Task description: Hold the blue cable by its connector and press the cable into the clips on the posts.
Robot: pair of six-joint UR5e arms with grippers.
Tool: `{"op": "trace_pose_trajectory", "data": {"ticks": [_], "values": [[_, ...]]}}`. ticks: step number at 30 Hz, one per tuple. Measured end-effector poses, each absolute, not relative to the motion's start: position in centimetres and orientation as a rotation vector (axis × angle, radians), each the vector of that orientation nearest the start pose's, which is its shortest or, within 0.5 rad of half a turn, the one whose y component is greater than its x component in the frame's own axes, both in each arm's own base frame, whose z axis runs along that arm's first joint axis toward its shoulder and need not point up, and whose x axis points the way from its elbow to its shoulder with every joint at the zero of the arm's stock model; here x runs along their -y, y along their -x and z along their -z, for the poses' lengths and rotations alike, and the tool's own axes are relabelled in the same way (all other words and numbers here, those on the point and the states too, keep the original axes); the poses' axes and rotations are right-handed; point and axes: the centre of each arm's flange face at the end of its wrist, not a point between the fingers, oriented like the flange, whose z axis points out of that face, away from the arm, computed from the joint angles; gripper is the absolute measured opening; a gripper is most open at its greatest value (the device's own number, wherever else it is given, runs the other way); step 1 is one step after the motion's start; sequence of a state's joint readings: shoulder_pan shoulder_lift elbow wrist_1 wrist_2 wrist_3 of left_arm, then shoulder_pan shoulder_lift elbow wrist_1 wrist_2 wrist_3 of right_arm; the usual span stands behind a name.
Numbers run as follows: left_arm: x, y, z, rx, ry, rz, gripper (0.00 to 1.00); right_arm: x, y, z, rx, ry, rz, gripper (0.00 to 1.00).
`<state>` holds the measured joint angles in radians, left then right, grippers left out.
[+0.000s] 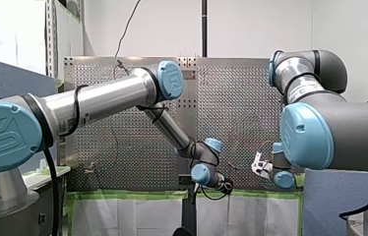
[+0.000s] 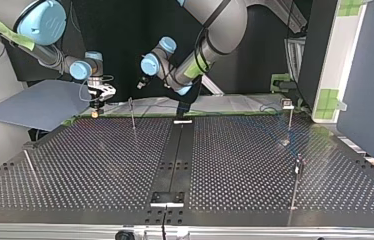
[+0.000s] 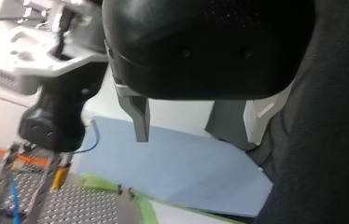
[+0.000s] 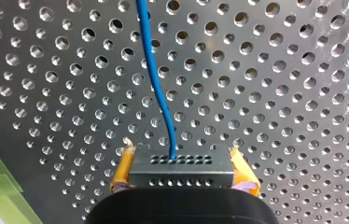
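On the one perforated bench [image 2: 100, 165], four thin posts [image 2: 291, 120] are standing well apart. My left end effector [image 3: 198, 123] is hanging with its fingers spread, holding nothing. My right end effector [image 4: 182, 156] is clamping the one dark connector [image 4: 182, 171] between yellow pads [image 4: 122, 170], and the single blue cable [image 4: 156, 79] is running from it across the bench.
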<state>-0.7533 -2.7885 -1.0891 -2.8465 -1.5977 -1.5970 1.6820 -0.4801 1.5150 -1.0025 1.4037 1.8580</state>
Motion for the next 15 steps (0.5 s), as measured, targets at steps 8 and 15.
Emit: {"op": "trace_pose_trajectory", "data": {"ticks": [8, 15], "values": [[60.2, -45.3, 6.1, -1.876, -0.654, 0.450, 1.00, 65.1, -22.3, 8.4, 1.339, -1.318, -1.593, 0.00], [61.2, -45.5, 4.9, -1.843, -0.602, 0.465, 1.00, 65.0, -22.2, 8.8, 1.344, -1.315, -1.593, 0.00]]}}
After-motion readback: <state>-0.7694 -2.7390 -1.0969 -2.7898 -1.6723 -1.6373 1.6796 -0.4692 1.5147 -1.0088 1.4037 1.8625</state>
